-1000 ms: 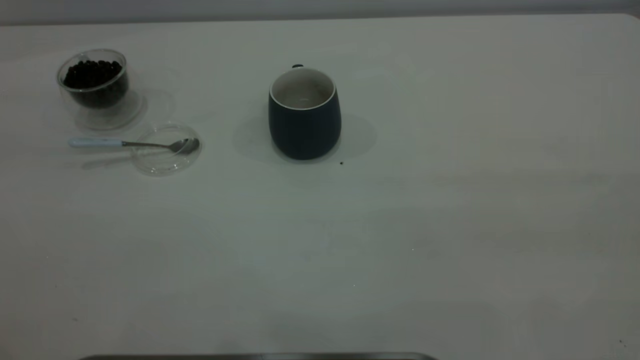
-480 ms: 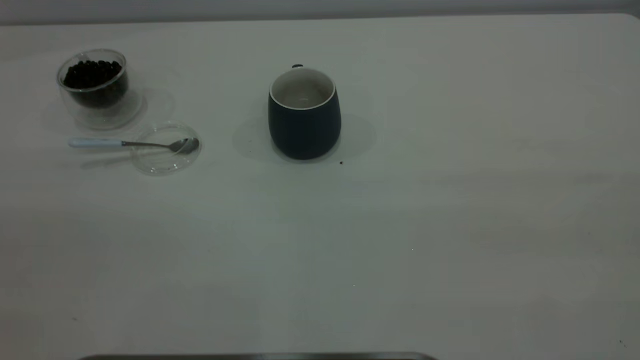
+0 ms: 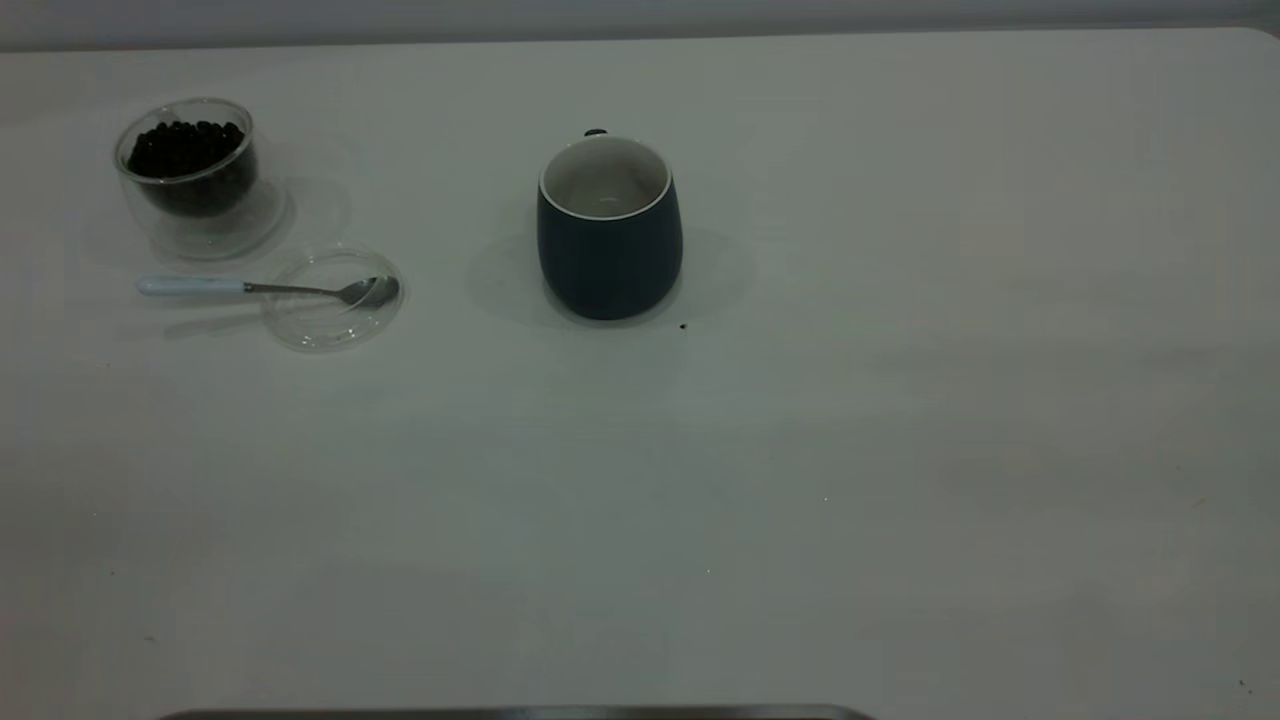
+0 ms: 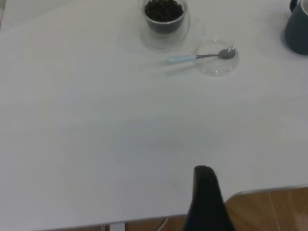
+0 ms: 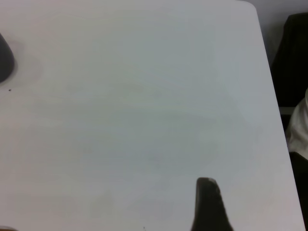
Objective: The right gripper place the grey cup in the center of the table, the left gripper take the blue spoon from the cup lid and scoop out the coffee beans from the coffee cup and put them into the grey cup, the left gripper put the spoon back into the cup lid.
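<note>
White tabletop (image 3: 900, 450) fills the outside view, with neither arm in sight. The grey cup (image 3: 609, 230) stands upright near the middle toward the far edge, apparently empty. Off to the left the coffee cup (image 3: 188, 170) holds the coffee beans (image 3: 186, 147), and just in front of it the blue spoon (image 3: 265, 288) lies with its bowl in the cup lid (image 3: 332, 298) and its pale handle sticking out leftward over the table. The mug looks placed, so fetching the spoon is probably the step in hand.

From the left wrist, the left gripper (image 4: 206, 197) shows only one dark finger at the near table edge, well apart from the spoon (image 4: 199, 57), lid (image 4: 216, 60) and glass cup (image 4: 164, 19); I cannot tell how wide it stands. It should come down on the overhanging handle, square across it, and lift straight so the light lid is not dragged.

From the right wrist, the right gripper (image 5: 208, 204) likewise shows one finger over bare table, spread unreadable, with the mug (image 5: 6, 60) far off.
</note>
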Controlling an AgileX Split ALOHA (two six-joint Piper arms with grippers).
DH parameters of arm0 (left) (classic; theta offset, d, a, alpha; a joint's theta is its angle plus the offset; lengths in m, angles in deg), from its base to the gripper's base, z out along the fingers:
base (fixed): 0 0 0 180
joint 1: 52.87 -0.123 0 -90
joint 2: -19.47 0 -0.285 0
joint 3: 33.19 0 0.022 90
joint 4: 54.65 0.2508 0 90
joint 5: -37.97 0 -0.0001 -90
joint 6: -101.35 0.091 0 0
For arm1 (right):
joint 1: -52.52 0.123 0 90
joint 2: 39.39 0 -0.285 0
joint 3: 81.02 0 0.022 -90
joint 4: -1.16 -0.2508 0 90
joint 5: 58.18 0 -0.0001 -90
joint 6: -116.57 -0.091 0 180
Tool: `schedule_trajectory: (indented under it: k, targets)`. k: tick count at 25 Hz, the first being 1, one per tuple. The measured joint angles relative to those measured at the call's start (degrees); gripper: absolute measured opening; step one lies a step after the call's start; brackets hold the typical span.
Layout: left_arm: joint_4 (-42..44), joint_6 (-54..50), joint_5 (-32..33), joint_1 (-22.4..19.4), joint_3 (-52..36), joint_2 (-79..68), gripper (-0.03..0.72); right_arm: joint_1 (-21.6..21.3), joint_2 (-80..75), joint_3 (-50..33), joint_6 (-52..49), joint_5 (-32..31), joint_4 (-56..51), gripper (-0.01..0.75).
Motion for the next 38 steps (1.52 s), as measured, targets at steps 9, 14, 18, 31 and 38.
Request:
schedule_trajectory:
  k: [9,14,18,31,38]
  targets:
    - [0.0,0.0,-0.5,-6.4,-1.8,0.0,0.592,0.0,0.0,0.0,0.0,0.0,0.0,0.462]
    - [0.0,0.0,-0.5,-6.5,-1.8,0.0,0.592,0.0,0.0,0.0,0.0,0.0,0.0,0.462]
    - [0.0,0.0,-0.5,-6.5,-1.8,0.0,0.592,0.0,0.0,0.0,0.0,0.0,0.0,0.462]
    - [0.0,-0.1,-0.5,-6.5,-1.8,0.0,0.592,0.0,0.0,0.0,0.0,0.0,0.0,0.462]
    - [0.0,-0.1,-0.5,-6.5,-1.8,0.0,0.592,0.0,0.0,0.0,0.0,0.0,0.0,0.462]
